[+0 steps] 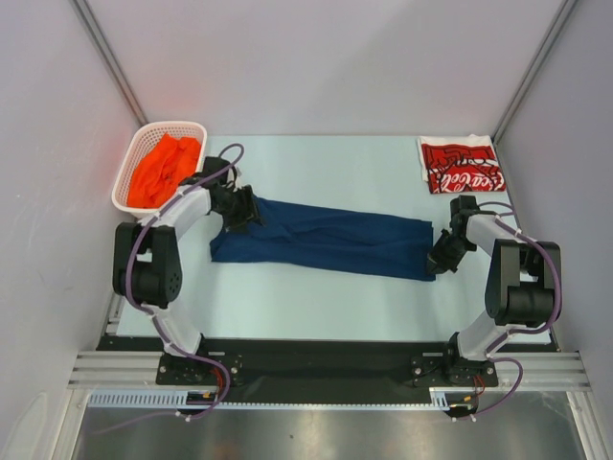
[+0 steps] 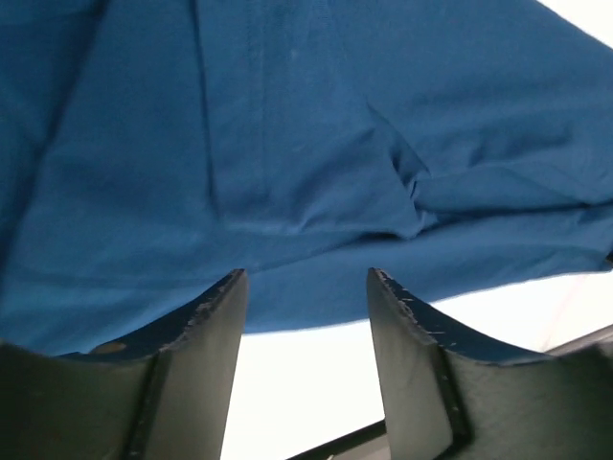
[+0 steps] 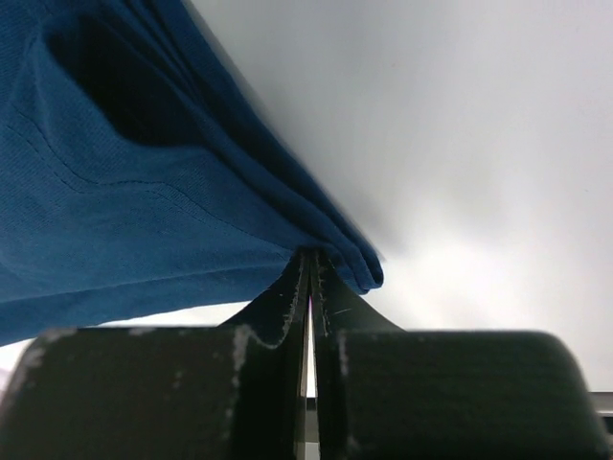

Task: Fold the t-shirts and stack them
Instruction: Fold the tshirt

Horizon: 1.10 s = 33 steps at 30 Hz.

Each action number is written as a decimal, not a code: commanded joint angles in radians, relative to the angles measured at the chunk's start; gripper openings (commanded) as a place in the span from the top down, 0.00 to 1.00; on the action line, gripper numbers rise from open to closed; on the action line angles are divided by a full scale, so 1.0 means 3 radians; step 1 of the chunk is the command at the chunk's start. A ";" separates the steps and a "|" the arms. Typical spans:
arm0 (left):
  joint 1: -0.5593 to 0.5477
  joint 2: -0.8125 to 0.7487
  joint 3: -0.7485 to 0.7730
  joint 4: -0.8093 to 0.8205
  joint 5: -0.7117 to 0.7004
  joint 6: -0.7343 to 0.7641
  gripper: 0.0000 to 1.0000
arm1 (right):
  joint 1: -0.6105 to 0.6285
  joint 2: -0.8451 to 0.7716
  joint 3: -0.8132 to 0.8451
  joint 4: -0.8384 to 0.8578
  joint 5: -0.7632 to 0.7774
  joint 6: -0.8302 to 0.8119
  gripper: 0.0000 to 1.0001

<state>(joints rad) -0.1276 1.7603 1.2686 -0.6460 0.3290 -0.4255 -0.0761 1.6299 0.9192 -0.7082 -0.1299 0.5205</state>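
The right tool is clenched on the folded end of the navy t-shirt. The shirt lies stretched across the bench to the left tool, which is released, jaws spread over the other end. Beyond the right tool lies the folded red t-shirt; beyond the left, the orange t-shirt in a basket.

Navy tee stretches left to right across mid table, blocks the middle lane. Far strip behind it free, between white basket holding orange tee at far left and folded red tee at far right. Near strip in front of navy tee free too
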 commanded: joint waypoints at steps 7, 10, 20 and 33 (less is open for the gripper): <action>-0.0101 0.0371 0.0220 0.0175 -0.0324 -0.0248 0.48 | 0.0039 -0.0033 -0.0083 -0.0089 0.0136 -0.0063 0.97; -0.0112 0.0426 0.0194 0.0231 -0.0381 -0.0284 0.48 | 0.0044 -0.0038 -0.0108 -0.0078 0.0116 -0.0078 0.97; -0.0173 0.0651 0.0302 0.0277 -0.0381 -0.0295 0.63 | 0.0054 -0.0033 -0.0032 -0.0124 0.0101 -0.0135 0.97; -0.0602 0.0963 0.1196 0.0333 -0.0070 -0.0207 0.99 | 0.0070 0.0003 0.0009 -0.0135 0.0090 -0.0186 0.97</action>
<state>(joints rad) -0.2794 1.9915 1.5387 -0.5770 0.2440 -0.4889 -0.0654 1.6230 0.9165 -0.7033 -0.1242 0.4923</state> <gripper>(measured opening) 0.011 0.033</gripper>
